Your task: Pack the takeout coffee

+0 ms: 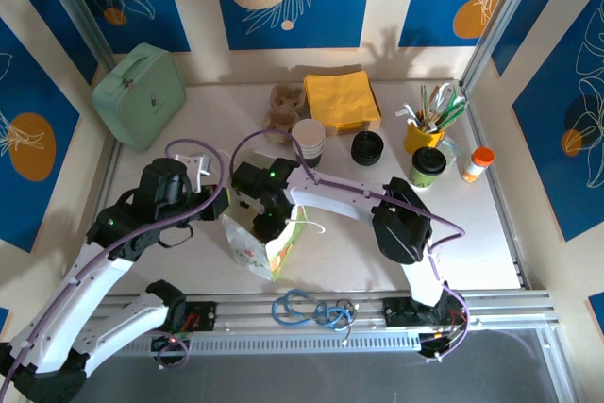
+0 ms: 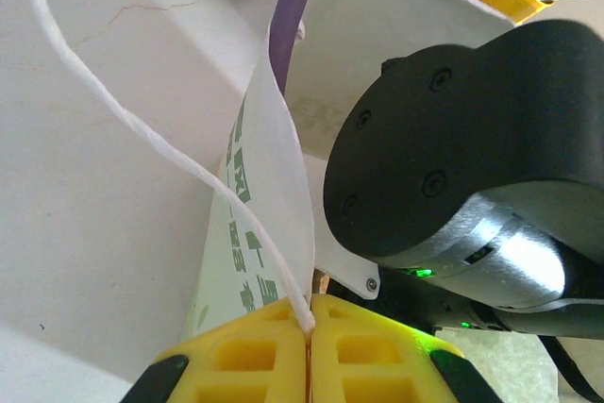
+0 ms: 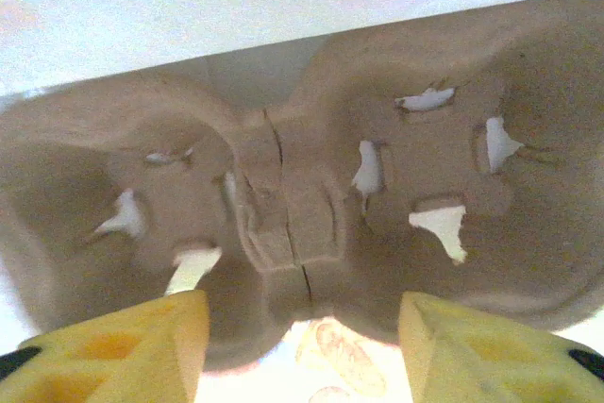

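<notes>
- Takeout coffee (image 1: 427, 165): light green cup with a black lid, upright on the tabletop (image 1: 472, 233) close to its right edge, toward the far right corner; neither arm touches it
- Nearest neighbours: a yellow holder of utensils (image 1: 422, 134) just beyond the cup on its far side; an orange-capped bottle (image 1: 477, 164) just to its right, nearer the right edge; loose black lids (image 1: 367, 147) to its left
- Along the far edge, going left: yellow napkins, a stack of white cups (image 1: 309, 139) and a pulp cup carrier (image 1: 286, 106); a mint green case (image 1: 140, 93) sits in the far left corner
- Paper bag (image 1: 257, 243): printed, standing open near the middle of the near edge, well apart from the coffee
- Left pincer (image 2: 309, 327): clamped tight on the bag's white string handle (image 2: 189, 169), right beside the bag's upper rim
- Right pincer (image 3: 302, 327): over the bag's mouth in the overhead view; its yellow fingers (image 3: 123, 342) stand apart and grip nothing; a moulded carrier (image 3: 311, 195) lies just beyond them, its narrow middle in line with the gap, with white paper behind it
</notes>
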You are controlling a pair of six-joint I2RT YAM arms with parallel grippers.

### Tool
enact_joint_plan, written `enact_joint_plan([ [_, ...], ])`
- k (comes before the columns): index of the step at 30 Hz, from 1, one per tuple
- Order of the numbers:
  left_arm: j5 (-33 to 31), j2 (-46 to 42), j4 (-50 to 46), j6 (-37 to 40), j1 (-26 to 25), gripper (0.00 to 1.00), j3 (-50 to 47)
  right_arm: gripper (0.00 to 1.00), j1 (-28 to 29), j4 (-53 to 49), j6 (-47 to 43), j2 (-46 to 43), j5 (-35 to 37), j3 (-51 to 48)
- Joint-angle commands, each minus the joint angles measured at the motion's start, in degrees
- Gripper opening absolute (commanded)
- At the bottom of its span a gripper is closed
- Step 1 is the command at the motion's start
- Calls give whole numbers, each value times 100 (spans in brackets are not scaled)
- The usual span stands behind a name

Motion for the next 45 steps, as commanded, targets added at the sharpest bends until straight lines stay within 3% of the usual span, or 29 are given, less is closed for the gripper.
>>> enact_joint_plan([
  [1, 18, -25, -25, -15, -37, 8, 52, 62, 16, -233, 13, -270, -19, 293],
  [7, 2, 38, -135, 7, -37, 8, 166, 67, 35, -350, -2, -469, -4, 554],
  [33, -42, 46, -118, 4, -39, 8, 163, 64, 108, -466, 194, -1273, 340, 1355],
  [45, 67, 47, 10, -15, -39, 12, 162, 69, 101, -776, 831, -1739, 698, 1999],
])
